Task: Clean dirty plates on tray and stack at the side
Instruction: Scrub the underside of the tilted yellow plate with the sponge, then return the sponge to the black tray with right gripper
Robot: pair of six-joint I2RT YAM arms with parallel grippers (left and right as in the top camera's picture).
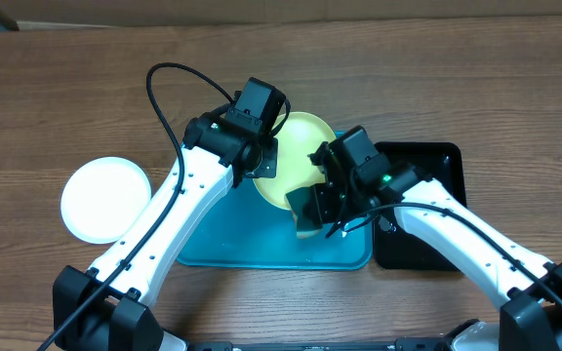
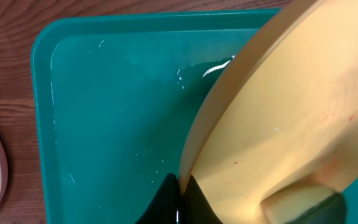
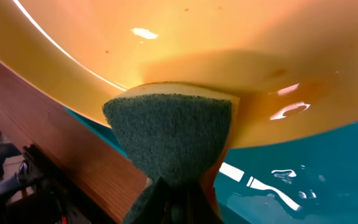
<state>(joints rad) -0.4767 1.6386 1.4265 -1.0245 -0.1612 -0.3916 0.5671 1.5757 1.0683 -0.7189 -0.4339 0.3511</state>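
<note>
A: Since the pale yellow-green plate (image 1: pixel 301 146) is not lying flat, where is it found?

B: It is held tilted over the far part of the blue tray (image 1: pixel 252 249). Whether its lower edge touches the tray cannot be told.

A: How is the left end effector (image 1: pixel 261 161) set?

B: It is closed narrow on the plate's rim. In the left wrist view, one dark finger is seen on each side of the rim.

A: And the right end effector (image 1: pixel 325 210)?

B: It is clamped on a sponge (image 3: pixel 169 130). The green scouring side is turned toward the wrist camera, and the yellow foam edge is pressed against the plate's face. A few small reddish specks are seen on that face.

A: What is seen on the tray itself?

B: Thin wet streaks and droplets are seen on its blue floor.

A: What else is placed on the wooden surface (image 1: pixel 66 97)?

B: A white plate (image 1: pixel 105 200) is laid flat to the left of the blue tray, apart from it. A black tray (image 1: pixel 442 161) is set just beside the blue tray on the right and is partly covered by the right arm.
</note>
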